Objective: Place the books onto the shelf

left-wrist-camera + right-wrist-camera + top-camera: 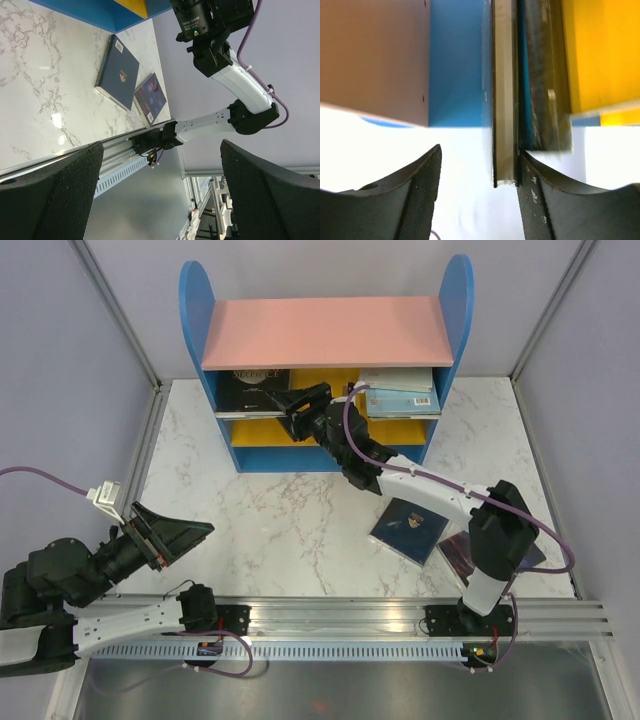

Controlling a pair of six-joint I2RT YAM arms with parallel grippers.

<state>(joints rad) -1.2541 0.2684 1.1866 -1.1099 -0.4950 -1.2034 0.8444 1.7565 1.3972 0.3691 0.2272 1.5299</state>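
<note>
Books, thin paperbacks, partly shelved; the job looks well advanced but not finished.

Right tool (302, 412): at the mouth of the middle bay of the shelf (330, 332), jaws parted. From its wrist, a thin book (504, 100) shows edge-on between them. It sits close against one pad (540, 195), with a plain gap to the other. Not gripped, by the look of it. A darker book (542, 75) lies pressed beside the thin one, on the side of the yellow board (600, 55).

Left tool (178, 530): jaws at their widest, nothing between them, held over the left of the desk (280, 510), well apart from every book.

Shelf, at the back of the desk:
- Black book (255, 385) at the left of the middle bay, just beside the right tool.
- Pale blue books (400, 392) piled at the right of the same bay.

Desk, right of centre:
- Navy book (408, 528), flat.
- Purple-dark book (452, 552) just beside it, partly hidden under the right arm.

Remaining, as judged: at least these two desk books, both on the right arm's side. Whether others lie hidden cannot be told.
</note>
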